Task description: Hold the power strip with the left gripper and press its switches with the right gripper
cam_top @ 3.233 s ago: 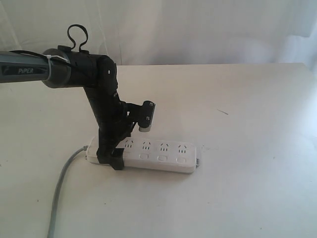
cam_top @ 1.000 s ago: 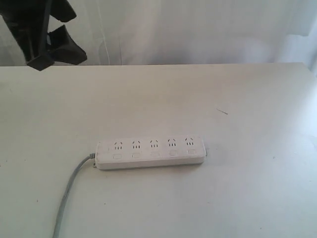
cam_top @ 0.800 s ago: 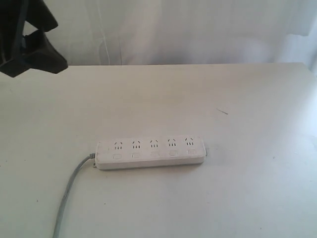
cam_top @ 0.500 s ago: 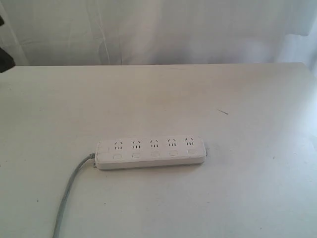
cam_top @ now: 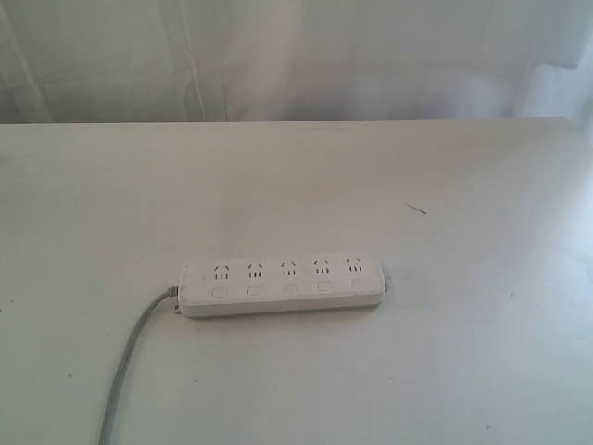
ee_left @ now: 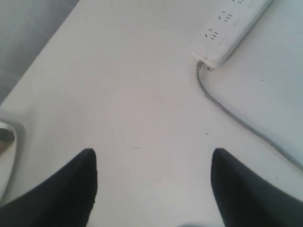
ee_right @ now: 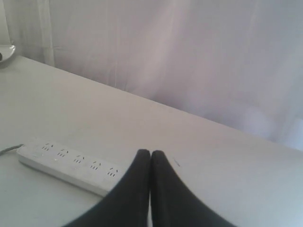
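The white power strip lies flat on the table, free of both arms, its grey cord trailing off toward the front left. Its row of five switches runs along the near side. Neither gripper appears in the exterior view. In the left wrist view my left gripper is open over bare table, well away from the strip's cord end. In the right wrist view my right gripper is shut with nothing in it, held back from the power strip.
The white table runs back to a pale curtain. A small dark mark lies to the right behind the strip. A white rounded object sits at the table edge in the left wrist view.
The left arm let go of the strip's cord end, lifted away to the upper left and left the exterior view. The strip now lies straighter and slightly further right.
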Available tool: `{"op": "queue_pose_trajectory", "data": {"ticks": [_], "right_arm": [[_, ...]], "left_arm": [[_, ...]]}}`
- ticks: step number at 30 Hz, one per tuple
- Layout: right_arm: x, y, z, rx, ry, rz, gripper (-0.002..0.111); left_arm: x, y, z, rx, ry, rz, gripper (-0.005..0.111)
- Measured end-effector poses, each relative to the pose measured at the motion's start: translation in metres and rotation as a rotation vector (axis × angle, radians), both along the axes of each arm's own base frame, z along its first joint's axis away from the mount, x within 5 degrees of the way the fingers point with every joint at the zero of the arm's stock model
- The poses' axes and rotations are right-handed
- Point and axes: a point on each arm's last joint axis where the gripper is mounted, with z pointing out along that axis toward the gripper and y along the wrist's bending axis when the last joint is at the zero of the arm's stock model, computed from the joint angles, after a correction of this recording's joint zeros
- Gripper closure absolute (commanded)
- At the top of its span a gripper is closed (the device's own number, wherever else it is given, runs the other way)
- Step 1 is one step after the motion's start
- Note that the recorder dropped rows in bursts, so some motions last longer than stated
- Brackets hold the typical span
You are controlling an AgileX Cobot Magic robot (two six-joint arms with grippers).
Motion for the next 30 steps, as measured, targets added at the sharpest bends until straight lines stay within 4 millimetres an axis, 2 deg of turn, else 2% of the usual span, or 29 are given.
{"op": "queue_pose_trajectory", "data": {"ticks": [5,10,15,21,27,29,30], "right_arm": [[0.005,0.009,-0.009,0.067,0.010,0.052,0.108],[0.012,0.016,-0.018,0.109,-0.039,0.074,0.108],[0.017,0.021,-0.027,0.152,-0.044,0.095,0.108],[0.028,0.030,-0.051,0.196,0.005,0.114,0.108],[0.048,0.042,-0.078,0.196,0.005,0.109,0.108],[0.058,0.047,-0.093,0.163,0.036,0.105,0.108],[0.061,0.049,-0.097,0.147,0.051,0.104,0.108]], "left_arm": [[-0.016,0.011,-0.043,0.003,0.056,0.077,0.037],[-0.020,0.018,-0.091,0.010,0.095,0.174,0.039],[-0.026,0.024,-0.129,-0.004,0.112,0.253,0.042],[-0.020,0.027,-0.143,-0.182,-0.086,0.379,0.042],[-0.003,0.020,-0.156,-0.321,-0.302,0.343,0.042],[-0.001,0.017,-0.165,-0.339,-0.335,0.313,0.046],[0.000,0.017,-0.167,-0.340,-0.336,0.310,0.052]]}}
